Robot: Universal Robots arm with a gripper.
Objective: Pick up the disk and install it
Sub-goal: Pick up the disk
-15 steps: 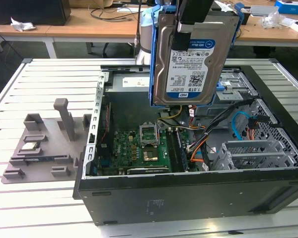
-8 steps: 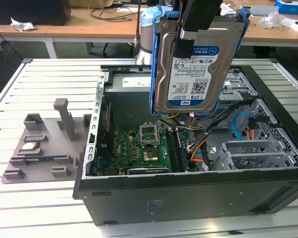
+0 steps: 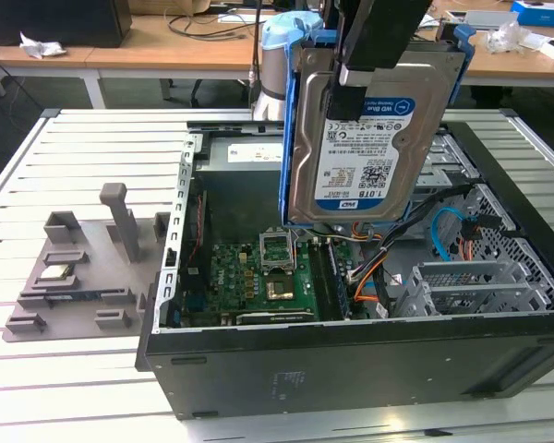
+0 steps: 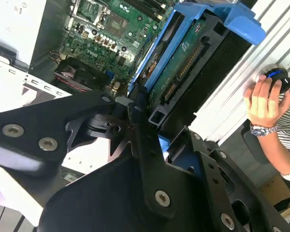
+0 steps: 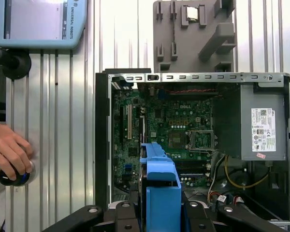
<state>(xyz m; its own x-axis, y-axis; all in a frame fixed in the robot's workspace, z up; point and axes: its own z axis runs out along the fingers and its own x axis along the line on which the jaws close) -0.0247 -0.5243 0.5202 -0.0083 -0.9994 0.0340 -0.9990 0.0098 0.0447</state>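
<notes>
My gripper (image 3: 353, 90) is closed on the disk (image 3: 379, 152), with the fingers (image 4: 137, 126) pinching its top edge and the blue bracket that frames it. The disk hangs upright straight below my gripper, label side facing the exterior camera, clear of everything. Under it is the open computer case (image 3: 351, 374), and I am holding the disk above the case's interior, over the motherboard (image 3: 258, 277). In the first wrist view the blue bracket (image 5: 159, 186) juts forward from between my fingers, edge-on, with the board lying beyond it.

As I judge it, the pick-up is done and the install is not. The disk touches nothing in the case and is not seated in any bay. The grey metal drive cage (image 3: 471, 286) sits lower than my gripper and off to one side, with loose cables beside it.

As for writing, the disk carries a white label with a blue band, dense small print and several barcodes. The power supply (image 5: 263, 128) has a white sticker of the same sort, and there is a small white mark on the motherboard. I leave all of it unread.

Beyond the case, away from my gripper, lies a grey fixture tray (image 3: 74, 277) with a small square chip (image 3: 55, 273) on it. A person's hand (image 5: 9, 154) rests on a round knob on the table.
</notes>
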